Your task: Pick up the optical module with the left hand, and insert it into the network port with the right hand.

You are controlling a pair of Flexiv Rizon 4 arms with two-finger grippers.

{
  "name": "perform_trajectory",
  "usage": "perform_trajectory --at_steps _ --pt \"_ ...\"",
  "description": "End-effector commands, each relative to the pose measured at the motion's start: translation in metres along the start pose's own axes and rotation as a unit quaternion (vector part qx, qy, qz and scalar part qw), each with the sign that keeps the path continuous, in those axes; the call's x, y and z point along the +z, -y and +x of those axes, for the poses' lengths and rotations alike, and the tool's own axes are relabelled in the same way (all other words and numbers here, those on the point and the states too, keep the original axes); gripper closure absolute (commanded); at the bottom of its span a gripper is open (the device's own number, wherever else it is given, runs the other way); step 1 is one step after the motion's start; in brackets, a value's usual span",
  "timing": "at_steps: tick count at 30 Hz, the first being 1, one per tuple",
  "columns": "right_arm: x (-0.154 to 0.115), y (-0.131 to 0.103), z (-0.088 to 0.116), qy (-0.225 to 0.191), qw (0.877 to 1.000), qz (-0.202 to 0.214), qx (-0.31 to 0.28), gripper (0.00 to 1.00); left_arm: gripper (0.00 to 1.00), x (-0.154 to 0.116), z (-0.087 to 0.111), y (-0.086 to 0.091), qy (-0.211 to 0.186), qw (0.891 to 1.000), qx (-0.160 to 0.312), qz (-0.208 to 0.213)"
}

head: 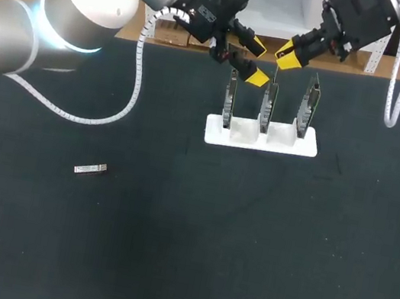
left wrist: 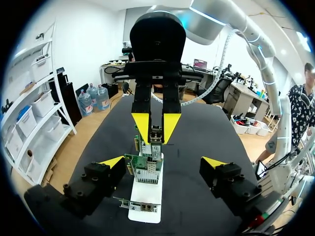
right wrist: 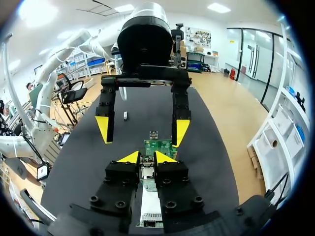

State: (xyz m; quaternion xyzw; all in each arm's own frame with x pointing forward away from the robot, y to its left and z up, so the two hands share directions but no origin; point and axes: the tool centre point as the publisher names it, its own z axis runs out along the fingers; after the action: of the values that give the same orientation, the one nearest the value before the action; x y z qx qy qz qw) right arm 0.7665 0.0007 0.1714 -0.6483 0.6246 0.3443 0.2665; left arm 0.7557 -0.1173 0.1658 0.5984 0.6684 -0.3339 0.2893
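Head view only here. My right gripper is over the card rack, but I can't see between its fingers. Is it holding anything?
Observer: Yes. The left wrist view shows the right gripper shut on a small metal module, just above the upright cards in the white rack; which card, I cannot tell.
Operator: And the left gripper, anything in it?
Observer: No. The right wrist view shows the left gripper open with nothing between its fingers, facing the right one across the rack.
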Motion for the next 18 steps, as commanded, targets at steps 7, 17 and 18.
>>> perform_trajectory --at_steps 7,17,18 --pt "0.0006 0.0023 0.0001 -0.003 1.000 0.003 -0.003 1.00 0.00 0.0001 -0.0004 -0.0013 -0.001 1.000 0.000 0.001" --pt "0.0006 0.0034 0.0012 -0.003 1.000 0.005 -0.002 1.00 0.00 0.0001 -0.0004 -0.0013 -0.001 1.000 0.000 0.001" --pt "0.0011 0.0034 0.0014 -0.003 1.000 0.004 -0.002 1.00 0.00 0.0001 -0.0004 -0.0013 -0.001 1.000 0.000 0.001"
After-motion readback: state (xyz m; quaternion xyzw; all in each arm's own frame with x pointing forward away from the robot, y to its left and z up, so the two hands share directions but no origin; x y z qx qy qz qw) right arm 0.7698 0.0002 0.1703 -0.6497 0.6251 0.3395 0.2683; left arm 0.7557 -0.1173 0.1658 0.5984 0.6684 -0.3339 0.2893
